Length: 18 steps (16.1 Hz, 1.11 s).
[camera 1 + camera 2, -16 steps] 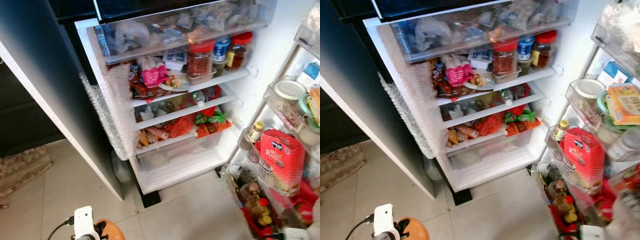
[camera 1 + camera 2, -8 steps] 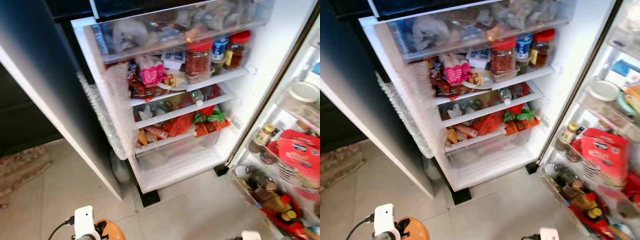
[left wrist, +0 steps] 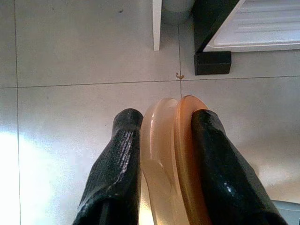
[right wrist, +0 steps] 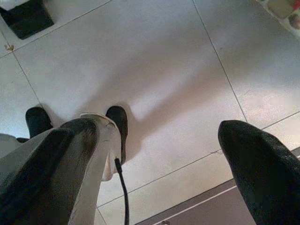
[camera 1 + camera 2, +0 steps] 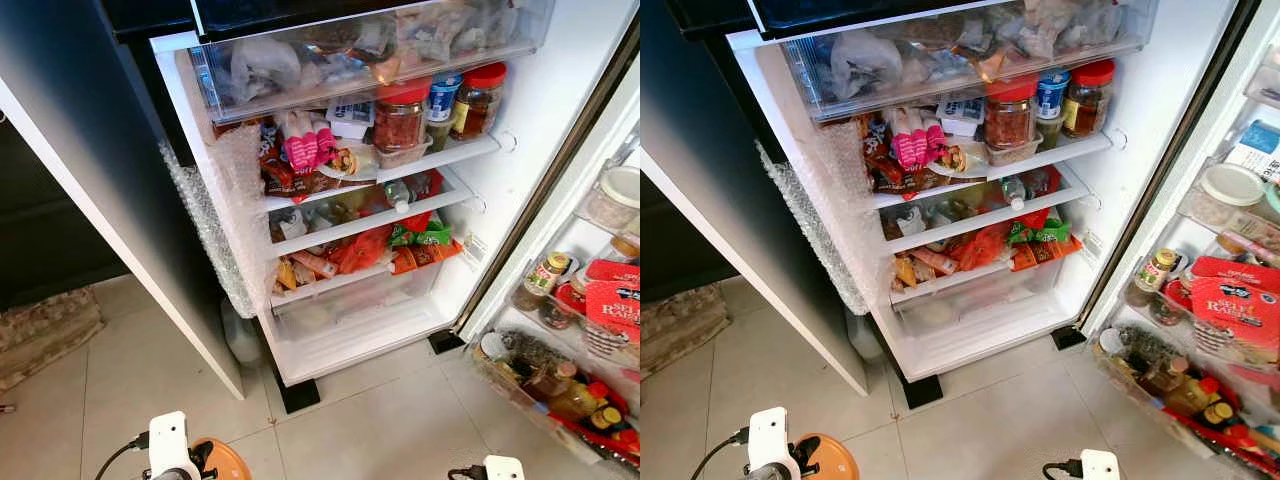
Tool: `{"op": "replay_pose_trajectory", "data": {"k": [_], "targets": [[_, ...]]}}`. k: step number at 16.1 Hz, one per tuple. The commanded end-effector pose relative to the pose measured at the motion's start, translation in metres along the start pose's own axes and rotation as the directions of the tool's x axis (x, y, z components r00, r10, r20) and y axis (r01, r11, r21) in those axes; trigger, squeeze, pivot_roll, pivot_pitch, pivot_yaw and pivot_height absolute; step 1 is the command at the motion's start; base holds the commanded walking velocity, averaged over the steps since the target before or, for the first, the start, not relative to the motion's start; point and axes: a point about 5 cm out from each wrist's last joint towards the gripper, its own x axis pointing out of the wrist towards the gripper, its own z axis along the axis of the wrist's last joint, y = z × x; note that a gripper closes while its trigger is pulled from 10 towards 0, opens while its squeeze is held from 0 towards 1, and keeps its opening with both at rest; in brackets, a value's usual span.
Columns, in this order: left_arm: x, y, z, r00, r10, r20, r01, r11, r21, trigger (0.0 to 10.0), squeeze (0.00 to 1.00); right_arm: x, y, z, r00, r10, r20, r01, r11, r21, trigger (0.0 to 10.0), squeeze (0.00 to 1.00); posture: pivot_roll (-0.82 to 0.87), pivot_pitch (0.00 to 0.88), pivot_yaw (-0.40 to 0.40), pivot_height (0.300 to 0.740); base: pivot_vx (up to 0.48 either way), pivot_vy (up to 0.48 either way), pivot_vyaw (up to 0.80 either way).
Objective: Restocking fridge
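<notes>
The open fridge [image 5: 520, 110] stands ahead, its shelves [image 5: 455, 155] packed with jars, packets and bottles; a red-lidded jar [image 5: 400, 115] sits on the upper shelf. A clear drawer [image 5: 350, 300] lies at the bottom. My left gripper [image 3: 168, 117] is low over the floor tiles, shut on a round orange and translucent plastic piece [image 3: 171, 154], also seen as the orange piece [image 5: 218, 462] beside my left wrist. My right gripper [image 4: 159, 129] hangs open above the tiles with nothing between its fingers.
The fridge door [image 5: 560, 200] stands open at the right, its racks holding jars, bottles and a red carton [image 5: 615, 305]. A dark panel edged in white [image 5: 100, 190] with bubble wrap [image 5: 200, 220] flanks the left. A rug [image 5: 45, 335] lies far left. Bare tiles [image 5: 370, 420] lie before the fridge.
The fridge door has swung farther out to the right, away from the shelves. My right wrist has moved left at the bottom. The left gripper still holds the orange piece.
</notes>
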Motion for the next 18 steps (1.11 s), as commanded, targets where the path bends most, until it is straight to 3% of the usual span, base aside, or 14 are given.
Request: {"op": "replay_pose_trajectory", "data": {"k": [1,18], "targets": [[-0.0043,0.003,-0.0188,0.997,0.002,-0.073,-0.001,1.0,0.021,10.0,0.0,-0.0012,-0.0006,-0.0059,1.0,0.0,-0.015,0.0,1.0,0.013,10.0,0.0,-0.04,0.107,0.032,0.74,0.0,-0.24,0.0],[-0.002,-0.0034,-0.0116,0.999,-0.013,-0.046,0.015,0.999,0.035,10.0,0.0,-0.0012,-0.0028,-0.0047,1.0,-0.014,-0.008,0.015,0.999,0.034,10.0,0.0,-0.04,0.113,0.035,0.74,0.0,-0.299,0.0]]}}
